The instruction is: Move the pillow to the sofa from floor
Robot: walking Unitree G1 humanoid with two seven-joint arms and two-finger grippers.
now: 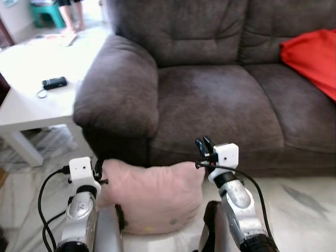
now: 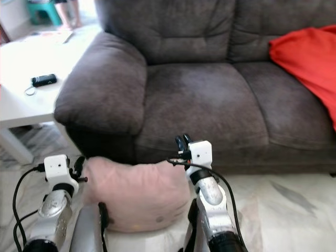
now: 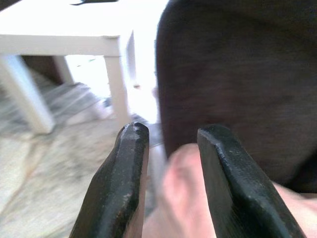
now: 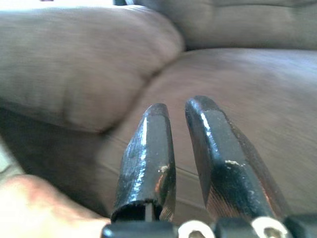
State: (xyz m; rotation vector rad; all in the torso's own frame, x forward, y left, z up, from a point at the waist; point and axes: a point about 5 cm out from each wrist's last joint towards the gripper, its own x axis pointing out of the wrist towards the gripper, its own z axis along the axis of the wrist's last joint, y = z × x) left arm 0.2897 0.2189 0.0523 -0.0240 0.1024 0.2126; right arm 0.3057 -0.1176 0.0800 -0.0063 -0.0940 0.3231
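A pale pink pillow (image 1: 152, 195) lies low against the front of the dark brown sofa (image 1: 220, 100), between my two arms. My left gripper (image 1: 98, 169) is at the pillow's upper left corner, open; the left wrist view shows the pink pillow (image 3: 183, 188) in the gap between its fingers (image 3: 124, 178). My right gripper (image 1: 203, 146) is above the pillow's upper right corner and points at the sofa seat. Its fingers (image 4: 151, 158) stand almost together with nothing between them. The pillow rests on the floor.
A white low table (image 1: 31, 102) stands to the left of the sofa arm with a small black device (image 1: 54, 82) on it. A red cloth (image 1: 312, 55) lies on the sofa's right seat. Marble floor (image 1: 304, 205) runs to the right. A person's legs (image 1: 71, 13) stand far back.
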